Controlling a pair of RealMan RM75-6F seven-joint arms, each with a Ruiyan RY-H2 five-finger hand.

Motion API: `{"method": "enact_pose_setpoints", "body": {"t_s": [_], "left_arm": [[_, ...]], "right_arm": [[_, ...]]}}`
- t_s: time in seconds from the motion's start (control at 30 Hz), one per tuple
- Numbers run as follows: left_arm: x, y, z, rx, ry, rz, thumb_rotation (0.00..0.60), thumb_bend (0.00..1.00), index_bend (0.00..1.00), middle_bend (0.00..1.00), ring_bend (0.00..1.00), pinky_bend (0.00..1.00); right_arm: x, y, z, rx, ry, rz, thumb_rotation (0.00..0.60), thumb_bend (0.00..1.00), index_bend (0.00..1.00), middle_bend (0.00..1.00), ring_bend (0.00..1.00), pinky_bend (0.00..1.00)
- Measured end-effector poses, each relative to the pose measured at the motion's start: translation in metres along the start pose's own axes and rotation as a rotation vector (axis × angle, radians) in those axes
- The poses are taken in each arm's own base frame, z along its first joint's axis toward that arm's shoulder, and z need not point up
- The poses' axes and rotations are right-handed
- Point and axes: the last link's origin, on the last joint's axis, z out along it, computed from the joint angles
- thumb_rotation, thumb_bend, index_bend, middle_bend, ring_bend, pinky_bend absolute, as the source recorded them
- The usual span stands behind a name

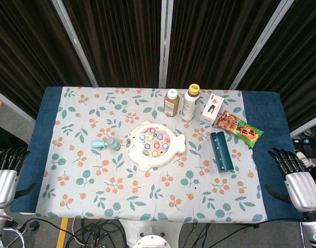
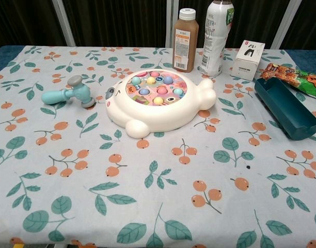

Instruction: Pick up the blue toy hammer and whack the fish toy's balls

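Progress: nothing of the task was done; judged from the layout, both pick-up and whacking remained.
Hammer [image 2: 70, 94]: lay on its side on the tablecloth [image 2: 163, 206], just left of the fish, handle pointing left, head toward the toy. No hand touched it.
Fish [image 2: 158, 101]: sat flat near table centre, coloured balls [image 2: 157, 87] showing in its round top panel. Which balls stood up or down could not be told.
Left hand [image 1: 4, 173]: at the near left table edge, well apart from the hammer, fingers straight and spread, holding nothing.
Right hand [image 1: 297, 175]: at the near right edge, well apart from the fish, fingers likewise extended and apart, empty.
Chest view: neither hand showed there.
Remaining steps: reach for the hammer, probably with the left hand as the nearer one; grasp the handle; lift; strike the balls.
Clutter: two bottles [image 1: 182, 102], a small box [image 1: 212, 107], a snack pack [image 1: 241, 129] and a teal tray [image 1: 222, 151] stood behind and right of the fish, clear of the likely reach path.
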Motion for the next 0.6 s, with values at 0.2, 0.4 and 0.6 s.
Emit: {"method": "enact_pose_setpoints", "body": {"t_s": [0.2, 0.4, 0.6], "left_arm": [[0.001, 0.013, 0.033, -0.085, -0.040, -0.015, 0.600, 0.13, 0.16, 0.07, 0.00, 0.00], [-0.002, 0.031, 0.086, -0.165, -0.121, -0.077, 0.600, 0.16, 0.24, 0.15, 0.05, 0.10], [-0.012, 0.059, 0.145, -0.215, -0.232, -0.094, 0.600, 0.20, 0.27, 0.19, 0.12, 0.15]], "right_arm": [[0.002, -0.001, 0.000, 0.013, 0.007, -0.007, 0.600, 0.14, 0.00, 0.06, 0.00, 0.00], [0.003, -0.002, -0.002, 0.015, 0.009, -0.007, 0.600, 0.14, 0.00, 0.06, 0.00, 0.00], [0.003, -0.002, -0.002, 0.004, 0.008, -0.012, 0.600, 0.14, 0.00, 0.06, 0.00, 0.00]]}}
